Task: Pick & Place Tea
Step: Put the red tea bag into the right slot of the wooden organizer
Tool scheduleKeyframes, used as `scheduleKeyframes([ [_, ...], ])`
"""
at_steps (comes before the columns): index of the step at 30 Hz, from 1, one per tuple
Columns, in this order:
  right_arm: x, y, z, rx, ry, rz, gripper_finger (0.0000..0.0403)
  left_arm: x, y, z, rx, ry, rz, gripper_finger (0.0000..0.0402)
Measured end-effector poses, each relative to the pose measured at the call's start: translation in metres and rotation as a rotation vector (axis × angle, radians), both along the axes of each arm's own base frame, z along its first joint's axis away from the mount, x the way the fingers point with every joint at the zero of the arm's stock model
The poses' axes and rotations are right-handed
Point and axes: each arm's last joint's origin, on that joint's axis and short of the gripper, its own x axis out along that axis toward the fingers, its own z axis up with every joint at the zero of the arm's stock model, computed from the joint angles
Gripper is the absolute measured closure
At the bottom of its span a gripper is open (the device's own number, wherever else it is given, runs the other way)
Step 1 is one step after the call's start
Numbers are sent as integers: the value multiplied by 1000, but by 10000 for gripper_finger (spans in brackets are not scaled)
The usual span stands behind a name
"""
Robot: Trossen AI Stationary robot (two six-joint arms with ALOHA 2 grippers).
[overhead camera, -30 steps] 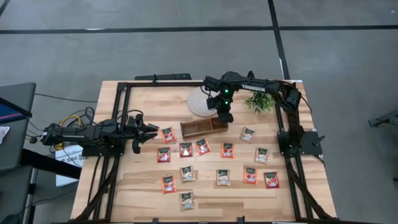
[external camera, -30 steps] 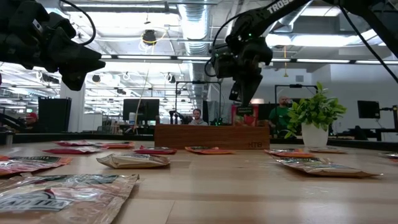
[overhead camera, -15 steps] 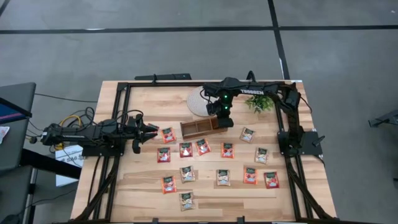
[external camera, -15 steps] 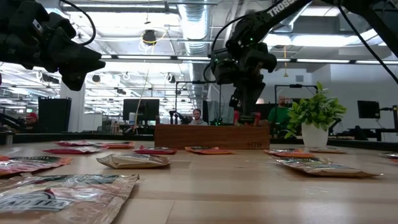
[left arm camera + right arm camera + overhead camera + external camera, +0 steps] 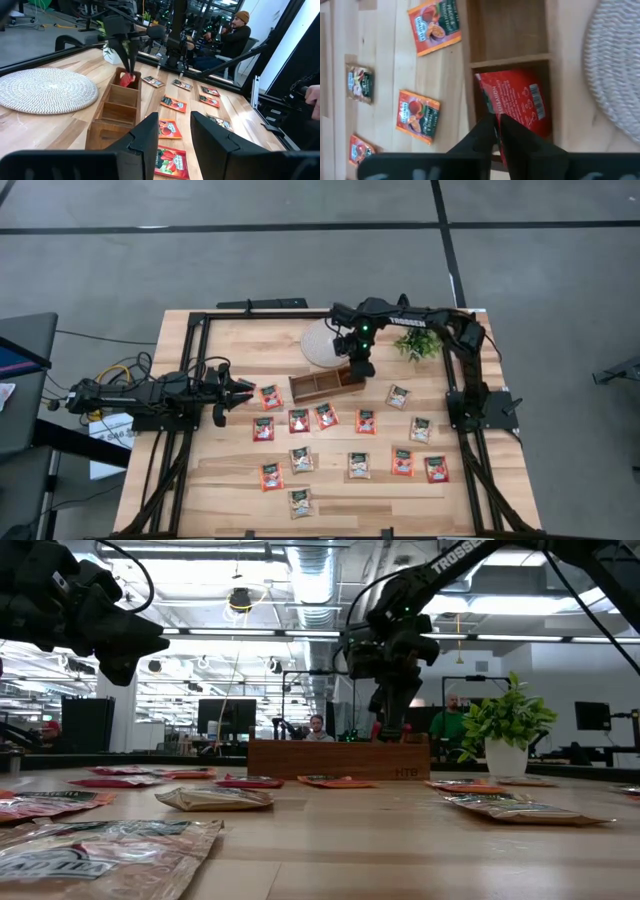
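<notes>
Right hand [image 5: 359, 367]: it is placed directly above the end compartment of the wooden tray [image 5: 322, 387], the end nearest the right arm. Its two fingers [image 5: 492, 131] are seen almost together, with a red sachet [image 5: 516, 107] at their tips; whether the sachet is gripped or already let go cannot be told.

Red sachet: it is found inside that end compartment, leaning against the divider wall, not flat on the bottom. In the left wrist view it [image 5: 126, 80] is seen standing up in the compartment under the dark fingers.

Key relation: the sachet lies straight below the right hand, so a lift straight up is judged enough to come free. The long axis of the tray runs across the tabletop [image 5: 240, 480], slightly slanted, and the walls are close on both sides of the fingers.

Left hand [image 5: 243, 391]: it is held raised at the left edge, its fingers parted and nothing held. It waits just beside the nearest sachet [image 5: 269, 397].

Remaining tea: about fourteen sachets are spread flat in front of the tray, well apart from each other.

Open room: the other two compartments look empty. The woven round mat [image 5: 323, 343] and the small plant [image 5: 418, 343] are set behind the tray, near the right arm.
</notes>
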Motion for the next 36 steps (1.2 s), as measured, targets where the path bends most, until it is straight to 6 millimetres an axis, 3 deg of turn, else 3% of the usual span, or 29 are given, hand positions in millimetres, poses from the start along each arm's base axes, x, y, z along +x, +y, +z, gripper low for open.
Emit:
scheduleKeyframes([
  [7,-5,-15,0,-15,-14,-39,341,0,1,0,2,0,18,296],
  [30,-12,-45,7,-26,-87,-147,339,0,1,0,3,0,18,296],
  [36,-13,-53,9,-46,-112,-165,316,0,0,0,3,0,18,296],
])
